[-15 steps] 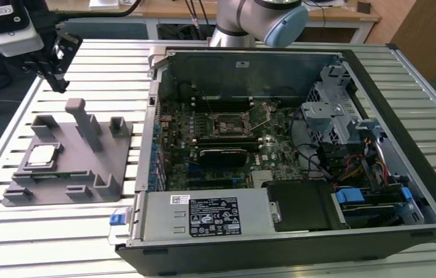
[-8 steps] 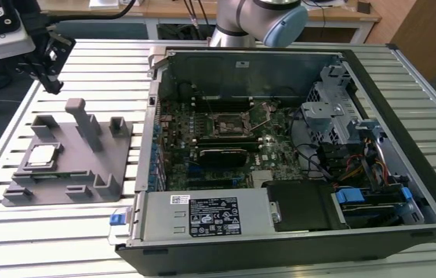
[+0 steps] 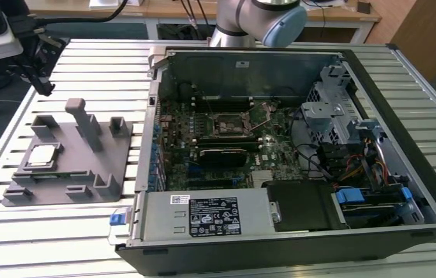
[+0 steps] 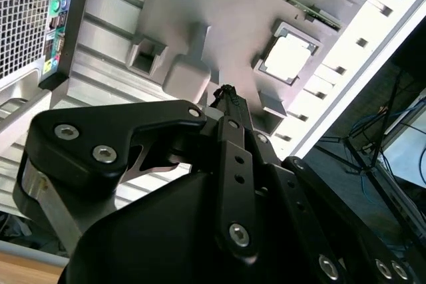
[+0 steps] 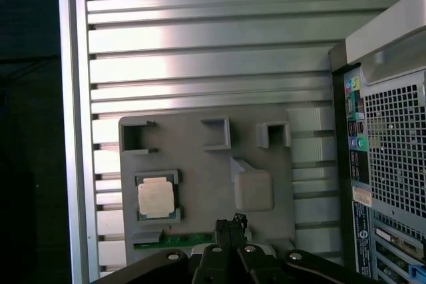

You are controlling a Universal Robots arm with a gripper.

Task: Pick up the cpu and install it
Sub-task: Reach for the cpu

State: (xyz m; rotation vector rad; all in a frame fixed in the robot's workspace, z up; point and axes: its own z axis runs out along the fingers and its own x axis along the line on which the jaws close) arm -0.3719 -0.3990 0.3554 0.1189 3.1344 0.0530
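Observation:
The cpu point(image 3: 42, 154) is a small silver square lying flat in a recess of the grey plastic tray point(image 3: 86, 179) on the exterior view's left. It also shows in the second wrist view as the cpu point(image 4: 287, 58) and in the first wrist view as the cpu point(image 5: 156, 199). My gripper point(image 3: 42, 86) hangs high over the table's far corner, above and behind the tray, well apart from the chip. Its fingertips point(image 5: 229, 223) look pressed together with nothing between them. The motherboard socket point(image 3: 229, 123) lies inside the open computer case.
The open computer case point(image 3: 280, 145) fills the middle and the exterior view's right of the slatted metal table point(image 3: 71, 231). Upright posts point(image 3: 86, 124) rise from the tray. The case's rear port panel point(image 5: 386, 164) stands next to the tray. The table edge point(image 5: 73, 131) runs near the tray.

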